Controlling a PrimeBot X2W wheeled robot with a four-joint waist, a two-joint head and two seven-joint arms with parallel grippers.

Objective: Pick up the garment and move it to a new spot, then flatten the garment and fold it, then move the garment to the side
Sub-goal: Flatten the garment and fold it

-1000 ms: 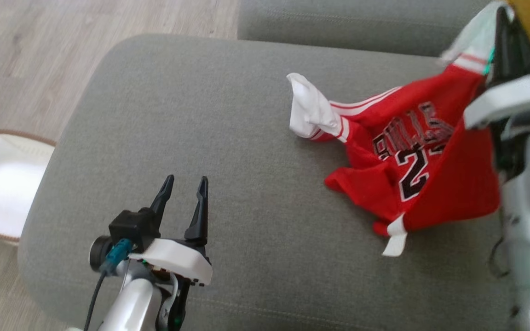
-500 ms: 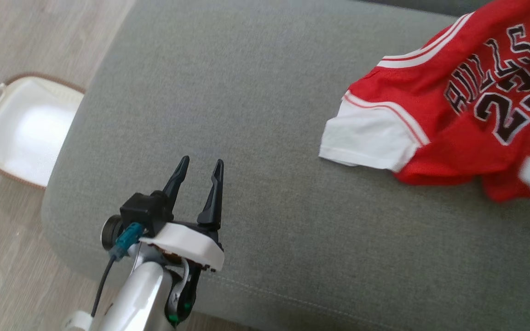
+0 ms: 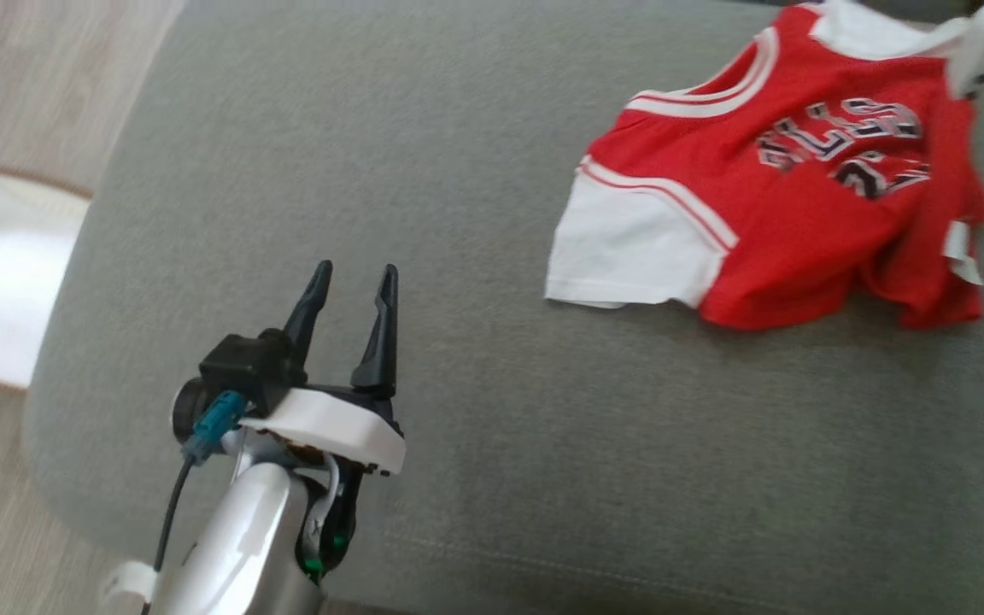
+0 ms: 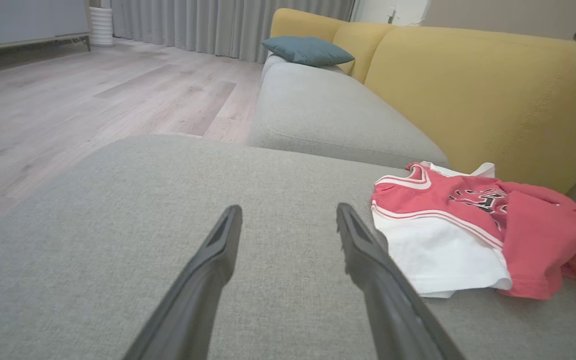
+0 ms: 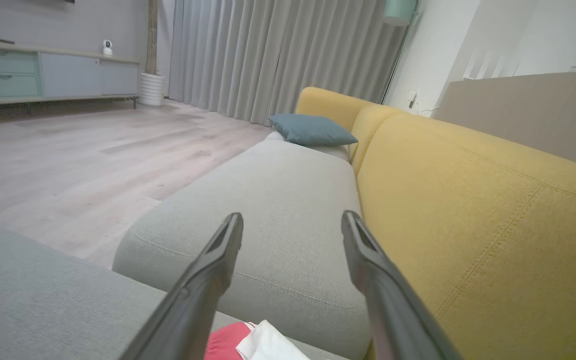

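Hovering with fingers spread and empty, the left gripper sits over the bare grey seat cushion, probably poised for flattening. The garment lies rumpled well to its fingers' right, just below the right gripper, whose fingers are likewise parted and hold nothing.

The garment is a red jersey with a white sleeve, white-and-red striped trim at the neckline and sleeve seam, and black, white-outlined lettering and numerals on the chest. It lies print side up on the grey seat cushion, near the yellow backrest. The sleeve lies flat; the opposite side is bunched and folded over.
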